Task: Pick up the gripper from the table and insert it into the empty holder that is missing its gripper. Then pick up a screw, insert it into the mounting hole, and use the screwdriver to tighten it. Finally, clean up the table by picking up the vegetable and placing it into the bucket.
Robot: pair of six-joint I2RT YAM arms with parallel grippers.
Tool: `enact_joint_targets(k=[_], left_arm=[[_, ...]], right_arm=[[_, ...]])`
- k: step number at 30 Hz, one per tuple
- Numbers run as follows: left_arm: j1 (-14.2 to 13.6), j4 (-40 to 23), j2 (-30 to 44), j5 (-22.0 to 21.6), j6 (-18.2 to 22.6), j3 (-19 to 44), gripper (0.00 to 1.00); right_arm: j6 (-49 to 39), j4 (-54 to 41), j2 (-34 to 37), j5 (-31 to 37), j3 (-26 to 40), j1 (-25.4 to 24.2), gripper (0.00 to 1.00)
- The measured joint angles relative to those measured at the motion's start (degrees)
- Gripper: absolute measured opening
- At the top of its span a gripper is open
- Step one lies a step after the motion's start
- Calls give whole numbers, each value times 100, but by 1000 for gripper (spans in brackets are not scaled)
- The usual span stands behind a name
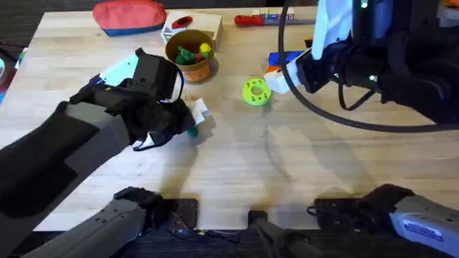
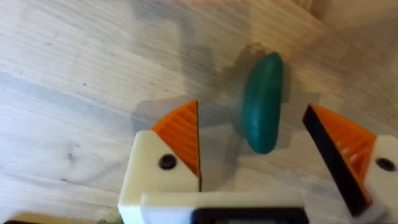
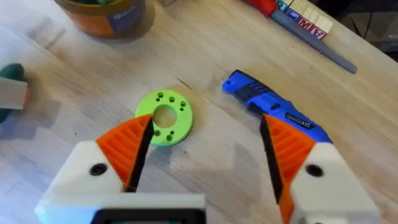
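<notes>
The left gripper (image 2: 252, 152) is wide open around the vegetable (image 2: 262, 102) — if it closes off-center, the smooth vegetable might slip out.

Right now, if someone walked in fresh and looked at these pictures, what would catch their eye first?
Probably the left hand, open just over the wooden table with the dark green toy vegetable lying between its orange pads. Next, the bright green disc with holes near the table's middle, the blue utility knife beside it, and the open right hand hovering over both.
</notes>
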Motion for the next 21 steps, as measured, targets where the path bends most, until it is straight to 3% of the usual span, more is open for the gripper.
enact_joint_targets(k=[6, 14, 21], left_arm=[[0, 37, 162, -342, -134, 2, 988], [0, 231, 451, -334, -167, 11, 989], [9, 341, 482, -224, -186, 24, 791]], right_arm=[[0, 0, 0, 0, 0, 0, 992], [0, 0, 0, 0, 0, 0, 991], [0, 0, 0, 0, 0, 0, 991]])
